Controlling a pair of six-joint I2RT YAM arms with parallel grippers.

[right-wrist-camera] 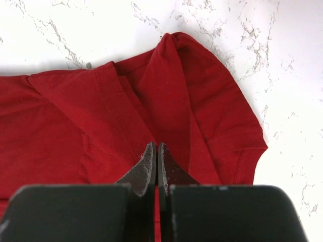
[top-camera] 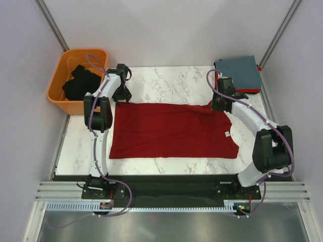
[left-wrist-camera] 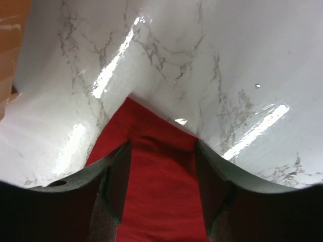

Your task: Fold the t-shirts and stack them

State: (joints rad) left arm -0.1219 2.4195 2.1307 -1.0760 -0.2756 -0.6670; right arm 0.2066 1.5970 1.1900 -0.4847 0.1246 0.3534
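Dark red t-shirt (top-camera: 171, 131) lies spread across the middle of the worktop (top-camera: 166, 80), long side running from left edge to right edge. It is already folded in half lengthwise. The cloth at its far right corner is creased and doubled over.

Left gripper (left-wrist-camera: 161, 151): at the shirt's far left corner, jaws apart by a fair gap, straddling the corner cloth. Nothing is pinched between them.

Right gripper (right-wrist-camera: 157, 148): at the shirt's far right corner, jaws pressed together with their tips over the doubled cloth. We cannot tell whether a fold of cloth is caught between them.

Progress, as we judge it:
- done: a grey-blue t-shirt (top-camera: 238, 70) sits folded on a folded red t-shirt (top-camera: 247, 91), stacked at the far right corner of the worktop
- in hand: the dark red one, both far corners attended, first fold made
- left: a black t-shirt (top-camera: 81, 83), crumpled in the orange basket (top-camera: 54, 85) off the far left corner

Labels: a small white tag (top-camera: 227, 134) shows on the dark red shirt near the right edge, too small to read. We find no other writing or brand marks in any view
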